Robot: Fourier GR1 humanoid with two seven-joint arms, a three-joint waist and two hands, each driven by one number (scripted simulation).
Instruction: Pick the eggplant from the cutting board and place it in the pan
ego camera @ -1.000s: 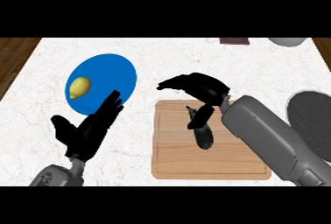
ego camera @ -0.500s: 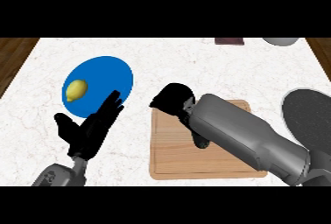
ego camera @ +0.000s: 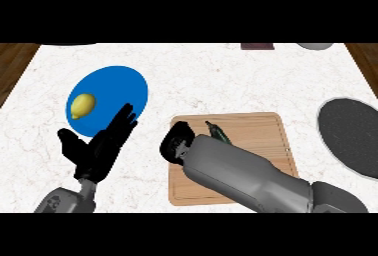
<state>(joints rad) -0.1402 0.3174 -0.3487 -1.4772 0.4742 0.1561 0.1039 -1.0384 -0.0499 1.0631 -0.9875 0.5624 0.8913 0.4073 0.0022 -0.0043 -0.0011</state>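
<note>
A board [ego camera: 262, 127] between plate [ego camera: 118, 85], left, and pan [ego camera: 353, 135], right.
On the plate a lemon [ego camera: 82, 105]; far on the board, the eggplant [ego camera: 219, 131].

Grey right forearm [ego camera: 236, 172] is lying across the cutting board [ego camera: 270, 125] and blocking its near half, straight-fingered left hand [ego camera: 100, 150] is standing by the blue plate [ego camera: 122, 82] at left, and bare counter [ego camera: 221, 75] is running free beyond the board and between board and pan [ego camera: 354, 135].
</note>
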